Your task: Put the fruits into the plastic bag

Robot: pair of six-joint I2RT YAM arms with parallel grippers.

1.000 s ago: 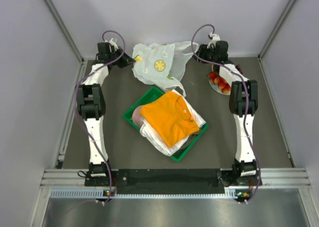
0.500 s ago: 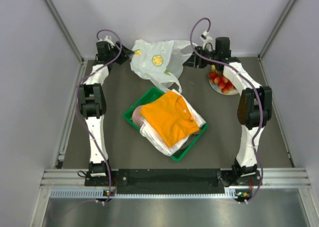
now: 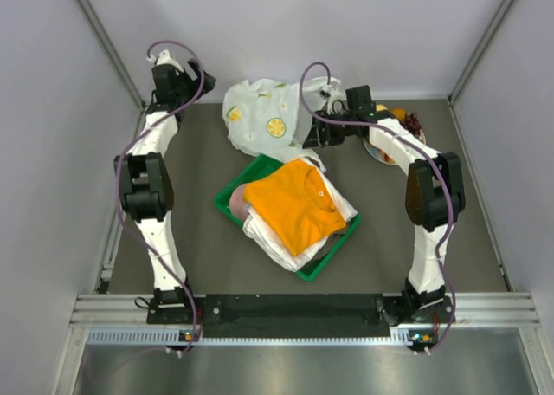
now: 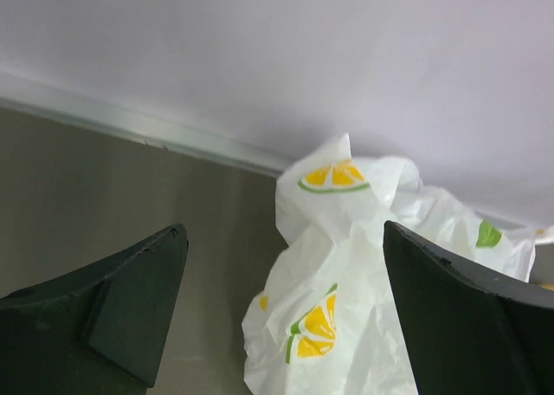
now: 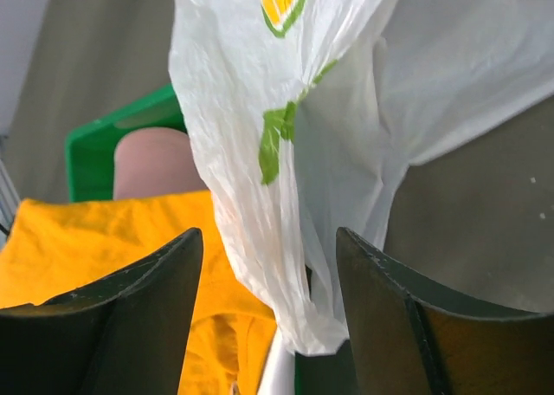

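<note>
While prepping bag (image 3: pixel 264 118) for loading, note: L gripper (image 4: pixel 283 230): fully released, up at far-L corner, clear of bag; needs grip on a rim. Bag: crumpled at back centre, mouth not spread. R gripper (image 5: pixel 268 233): parted round a loose bag fold, no pinch evident. Recommend: clamp R on rim, take opposite rim w/ L, pull apart gently; thin film, tear risk. Fruits (image 3: pixel 400 114): back R, partly behind R arm (image 3: pixel 433 187), apart from bag.
</note>
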